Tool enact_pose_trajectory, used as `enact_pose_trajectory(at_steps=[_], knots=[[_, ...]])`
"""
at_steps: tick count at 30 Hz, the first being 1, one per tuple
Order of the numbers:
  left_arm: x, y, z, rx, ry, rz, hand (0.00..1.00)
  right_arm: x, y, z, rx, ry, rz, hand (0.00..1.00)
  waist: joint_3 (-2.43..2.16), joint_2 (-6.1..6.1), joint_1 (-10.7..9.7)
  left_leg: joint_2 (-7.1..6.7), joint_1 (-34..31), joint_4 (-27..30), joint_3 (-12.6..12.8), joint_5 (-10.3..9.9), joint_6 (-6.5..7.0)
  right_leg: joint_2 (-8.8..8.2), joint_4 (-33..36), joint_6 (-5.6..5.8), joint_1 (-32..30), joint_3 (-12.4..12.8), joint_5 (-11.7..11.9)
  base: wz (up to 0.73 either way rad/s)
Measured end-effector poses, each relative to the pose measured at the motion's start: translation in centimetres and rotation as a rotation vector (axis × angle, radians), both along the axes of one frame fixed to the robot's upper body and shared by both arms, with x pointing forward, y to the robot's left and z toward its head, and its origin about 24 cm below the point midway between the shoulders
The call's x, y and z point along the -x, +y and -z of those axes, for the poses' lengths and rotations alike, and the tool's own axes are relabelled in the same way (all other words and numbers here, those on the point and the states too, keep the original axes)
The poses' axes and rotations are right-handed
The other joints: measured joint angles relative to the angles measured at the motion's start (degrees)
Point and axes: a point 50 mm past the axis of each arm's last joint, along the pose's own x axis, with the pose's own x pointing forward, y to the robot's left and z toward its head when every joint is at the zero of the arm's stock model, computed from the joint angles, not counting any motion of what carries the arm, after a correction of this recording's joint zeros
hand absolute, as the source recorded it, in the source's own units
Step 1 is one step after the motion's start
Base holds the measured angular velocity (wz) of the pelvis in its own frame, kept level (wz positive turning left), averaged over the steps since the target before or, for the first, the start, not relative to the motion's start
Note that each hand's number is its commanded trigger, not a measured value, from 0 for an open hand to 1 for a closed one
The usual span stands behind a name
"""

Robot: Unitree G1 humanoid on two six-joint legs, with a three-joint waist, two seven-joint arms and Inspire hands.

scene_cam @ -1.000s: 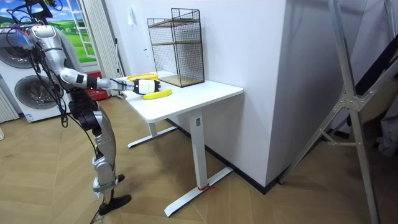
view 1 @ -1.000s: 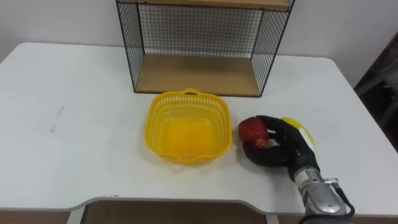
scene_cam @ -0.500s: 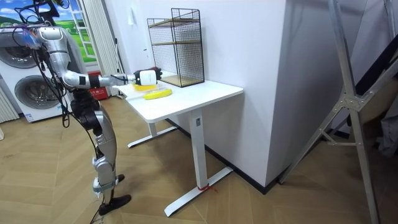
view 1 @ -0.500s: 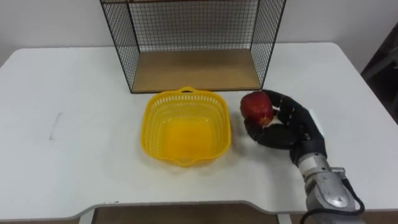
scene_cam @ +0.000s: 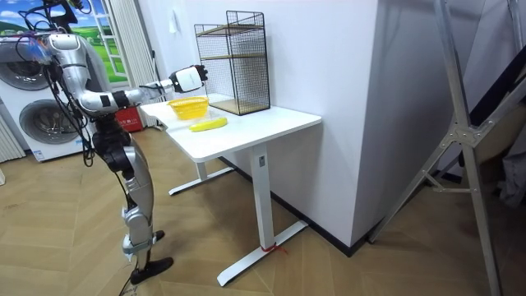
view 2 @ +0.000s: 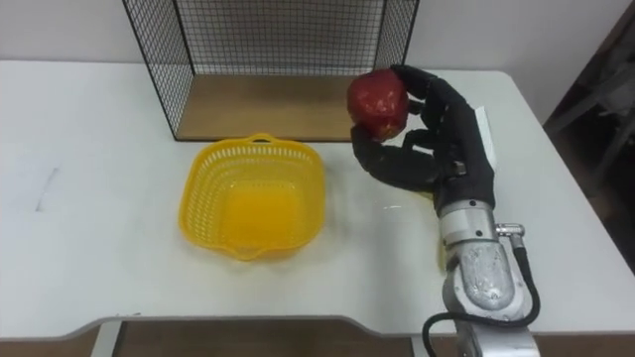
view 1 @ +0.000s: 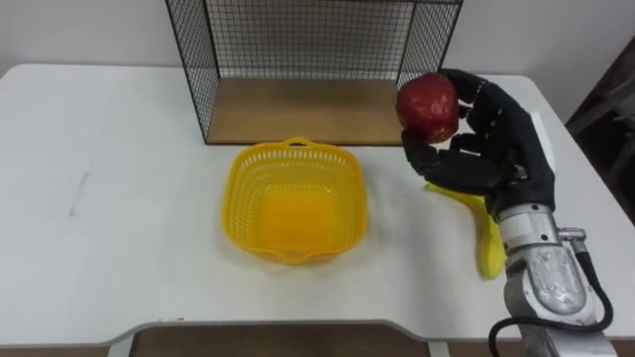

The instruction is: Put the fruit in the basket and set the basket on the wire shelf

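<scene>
1. Holds the red apple [view 1: 429,106] up at the upper right of centre in the left eye view. Judged clear of the table, beside the front right corner of the wire shelf [view 1: 298,111].
2. Grips it in the right hand [view 1: 478,164], dark fingers and thumb curled round the fruit from behind and below, palm side facing frame left. Nothing else in that grasp.
3. Leaves a banana [view 1: 489,243] lying on the white table [view 1: 119,198] at lower right, just under the hand and partly hidden by it.
4. Shows the yellow basket [view 1: 297,149] empty at frame centre, left of and below the apple, just in front of the shelf's wooden floor.
5. Reads as the first fruit picked and in carry toward the basket. No fruit in yet, basket not yet on the shelf.
6. Calls next for a swing leftward and downward in the frame until over the basket's hollow.
7. Then calls for opening the fingers low enough that the round apple settles rather than bounces or rolls out. After that, probably back to lower right for the banana.
</scene>
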Motion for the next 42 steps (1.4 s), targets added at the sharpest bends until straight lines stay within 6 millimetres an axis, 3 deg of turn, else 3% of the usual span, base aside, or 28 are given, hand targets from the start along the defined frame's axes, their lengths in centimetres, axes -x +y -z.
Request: enact_pose_trajectory(at_steps=[8, 15, 20, 21, 22, 23, 29, 42], knots=[[-0.9, -0.1, 0.1, 0.005, -0.001, 0.025, 0.0, 0.1, 1.7, 0.4, 0.31, 0.012, -0.11, 1.0, 0.11, -0.16, 1.1, 0.02, -0.1, 0.1, -0.2, 0.0, 0.03, 0.02, 0.2, 0.0, -0.1, 0.1, 0.0, 0.0], [-1.8, 0.2, 0.0, -0.001, -0.015, 0.058, 0.0, 0.2, 2.9, 0.7, 0.383, 0.026, -0.21, 1.0, 0.57, -0.8, 3.2, 0.02, -0.4, -0.1, -0.4, 0.0, 0.03, 0.0, 0.1, 0.0, -0.5, -0.3, 0.0, 0.01], [-2.2, 0.5, -0.1, -0.009, -0.023, 0.062, 0.0, 0.4, 3.7, 1.1, 0.441, 0.041, -0.277, 1.0, 0.58, -0.97, 4.3, -0.03, -0.5, -0.1, -1.4, 0.0, 0.03, -0.18, 0.1, 0.0, -0.1, -2.7, 0.0, 0.08], [-2.2, 0.6, -0.1, -0.011, -0.022, 0.063, 0.0, 0.4, 3.7, 1.2, 0.443, 0.045, -0.285, 0.82, 0.57, -0.99, 4.3, -0.05, -0.4, -0.1, -1.8, 0.0, 0.03, -0.19, 0.1, 0.0, 0.1, -3.2, 0.0, 0.14], [-2.2, 0.6, -0.1, -0.012, -0.022, 0.063, 0.0, 0.4, 3.7, 1.2, 0.445, 0.046, -0.289, 0.34, 0.58, -0.97, 4.2, -0.04, -0.4, -0.1, -1.9, 0.0, 0.03, -0.18, 0.1, 0.0, 0.1, -3.2, 0.0, 0.09], [-2.2, 0.6, -0.1, -0.012, -0.024, 0.063, 0.0, 0.4, 3.8, 1.3, 0.445, 0.052, -0.295, 0.0, 0.59, -0.96, 4.4, -0.03, -0.4, -0.1, -1.9, 0.0, 0.03, -0.16, 0.0, 0.0, 0.1, -3.2, 0.0, 0.0], [-2.4, 0.6, -0.1, -0.003, -0.026, 0.065, 0.0, 0.4, 3.5, 2.7, 0.469, 0.132, -0.318, 0.0, 0.59, -0.93, 4.5, -0.03, -0.6, 0.0, -1.9, 0.0, 0.01, -0.17, 0.0, 0.0, 0.1, -3.3, 0.0, 0.0], [-2.6, 0.6, -0.2, 0.005, -0.028, 0.069, 0.0, 0.5, 3.5, 3.3, 0.475, 0.169, -0.355, 0.0, 0.57, -0.91, 4.4, -0.01, -0.5, 0.1, -1.9, 0.1, -0.04, -0.17, 0.1, -0.01, 0.1, -3.5, 0.0, 0.0]])
